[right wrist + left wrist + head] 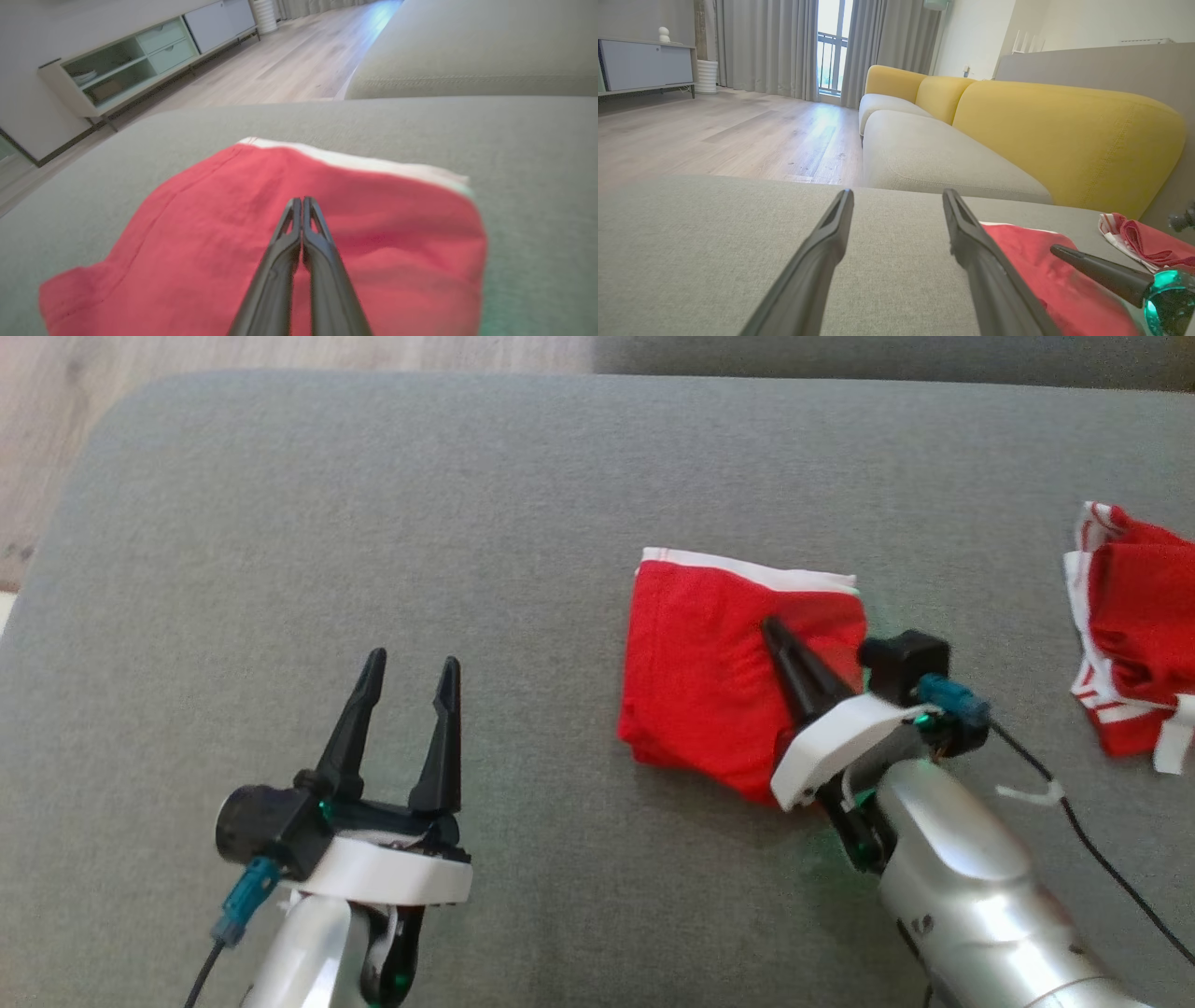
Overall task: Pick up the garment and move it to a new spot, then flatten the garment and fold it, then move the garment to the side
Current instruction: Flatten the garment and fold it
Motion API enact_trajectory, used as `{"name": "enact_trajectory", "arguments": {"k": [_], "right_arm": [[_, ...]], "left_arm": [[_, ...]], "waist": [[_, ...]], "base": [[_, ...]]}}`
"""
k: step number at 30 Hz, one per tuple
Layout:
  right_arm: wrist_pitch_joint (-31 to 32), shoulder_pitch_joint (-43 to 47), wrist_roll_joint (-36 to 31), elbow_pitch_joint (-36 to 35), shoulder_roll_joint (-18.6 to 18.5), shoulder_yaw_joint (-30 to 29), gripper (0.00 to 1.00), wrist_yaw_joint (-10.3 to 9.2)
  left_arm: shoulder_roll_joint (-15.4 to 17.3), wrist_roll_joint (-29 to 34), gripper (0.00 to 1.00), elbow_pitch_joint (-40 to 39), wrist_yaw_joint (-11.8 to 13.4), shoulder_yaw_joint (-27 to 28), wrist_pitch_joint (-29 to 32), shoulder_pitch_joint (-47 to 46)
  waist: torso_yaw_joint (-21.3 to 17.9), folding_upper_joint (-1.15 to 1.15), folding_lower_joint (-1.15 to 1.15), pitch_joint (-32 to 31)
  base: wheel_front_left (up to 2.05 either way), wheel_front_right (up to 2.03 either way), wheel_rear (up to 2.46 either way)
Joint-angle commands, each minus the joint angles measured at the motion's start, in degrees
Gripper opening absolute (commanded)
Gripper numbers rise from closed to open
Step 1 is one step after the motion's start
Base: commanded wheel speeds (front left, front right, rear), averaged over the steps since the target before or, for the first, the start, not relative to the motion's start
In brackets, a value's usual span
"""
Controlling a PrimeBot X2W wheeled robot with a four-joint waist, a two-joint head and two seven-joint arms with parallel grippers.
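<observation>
A folded red garment [700, 667] with a white band along its far edge lies on the grey cushion [373, 523]. My right gripper [773, 630] is shut, its two fingers pressed together with nothing between them, lying over the garment's right half. In the right wrist view the shut fingertips [302, 201] sit just above the red cloth [210, 224]. My left gripper [411, 667] stands open over bare cushion, well left of the garment. Past its right finger [971, 233], the left wrist view shows the red garment [1027, 252].
A second red and white garment [1134, 635] lies bunched at the cushion's right edge, also visible in the left wrist view [1143, 242]. A black cable [1083, 831] trails from my right wrist. A yellow sofa back [1064, 130] and wooden floor [714, 130] lie beyond the cushion.
</observation>
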Motion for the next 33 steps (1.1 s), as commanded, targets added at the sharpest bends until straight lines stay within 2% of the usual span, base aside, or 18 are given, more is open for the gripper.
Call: {"name": "enact_trajectory", "arguments": {"k": [1,5,13,24,25,26,27,33], "right_arm": [[-1.0,-1.5,-0.6,-3.0,0.7,-1.1,0.00,-0.04],[-1.1,0.1,-2.5,-7.7,0.7,-5.6,0.00,-0.04],[-1.1,9.5,-9.6,-19.2,0.7,-15.5,0.00,-0.04],[-1.1,20.0,-9.5,-28.7,0.7,-21.7,0.00,-0.04],[-1.1,20.7,-9.3,-29.4,0.7,-22.2,0.06,-0.04],[-1.1,21.4,-8.9,-30.0,0.7,-22.7,0.74,-0.04],[-1.1,22.0,-8.4,-30.3,0.7,-23.0,1.00,-0.04],[-1.1,23.9,-8.0,-32.1,0.7,-23.6,1.00,-0.04]], "left_arm": [[0.2,0.6,1.00,-2.4,0.1,2.4,-0.3,-0.5],[0.2,0.9,1.00,-2.9,0.1,2.7,-0.3,-0.3],[0.2,1.3,1.00,-4.0,0.1,3.1,-0.3,0.1],[0.2,1.4,1.00,-4.0,0.1,2.5,-0.3,1.6],[0.2,1.3,1.00,-3.9,0.1,2.6,-0.3,1.8],[0.2,1.1,1.00,-3.8,0.1,2.7,-0.3,2.0],[0.2,0.7,1.00,-3.7,0.1,2.9,-0.3,2.2],[0.2,0.7,1.00,-3.6,0.1,3.6,-0.3,3.1]], "waist": [[-1.3,0.00,0.00,-0.8],[-2.9,0.00,0.00,-1.5],[-6.6,0.00,0.00,-3.1],[-8.5,0.00,0.00,-5.0],[-8.5,0.00,0.00,-5.2],[-8.5,0.00,0.00,-5.4],[-8.5,0.00,0.00,-5.5],[-8.3,0.00,0.00,-6.1]], "base": [[0.00,0.00,0.00],[0.00,0.00,0.00],[0.00,0.00,0.00],[0.00,0.00,0.00],[0.00,0.00,0.00],[0.00,0.00,0.00],[0.00,0.00,0.00],[0.00,0.00,0.00]]}}
